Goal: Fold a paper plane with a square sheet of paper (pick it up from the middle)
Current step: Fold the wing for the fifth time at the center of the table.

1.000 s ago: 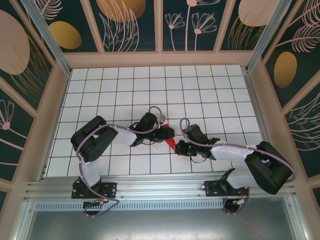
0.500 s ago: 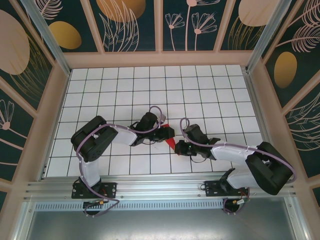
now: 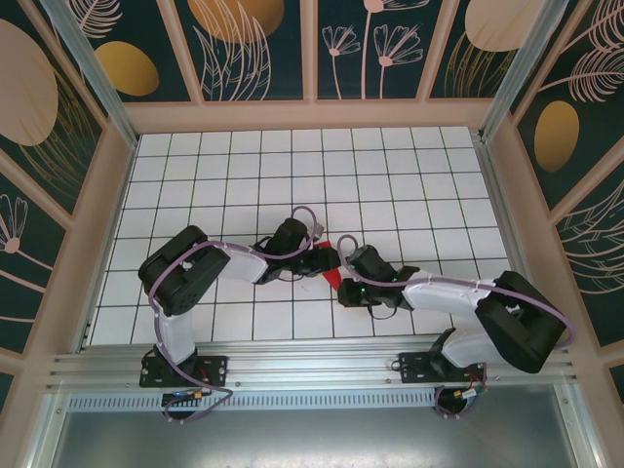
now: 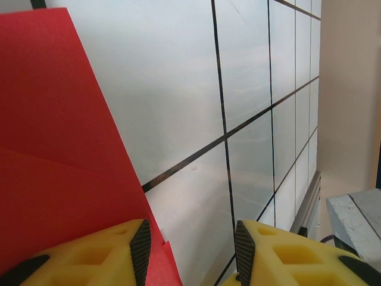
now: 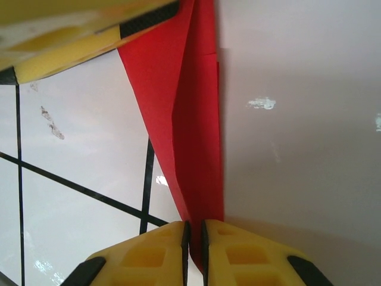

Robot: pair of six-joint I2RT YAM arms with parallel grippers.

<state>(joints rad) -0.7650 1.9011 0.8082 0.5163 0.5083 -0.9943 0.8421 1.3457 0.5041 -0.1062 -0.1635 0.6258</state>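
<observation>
Red creased paper wedge (image 3: 334,280) sits on white gridded table (image 3: 390,175), mid-width, toward the near edge, between both grippers. Right gripper (image 5: 195,241) is closing around its narrow tip, jaws almost together. Left gripper (image 4: 190,238) spread apart: one yellow finger (image 4: 89,256) on the wide end, the other over bare table.

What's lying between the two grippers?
The paper, bridging them: wide end under the left gripper, tip between the right gripper's fingers, not yet pinched. Right wrist view.
</observation>
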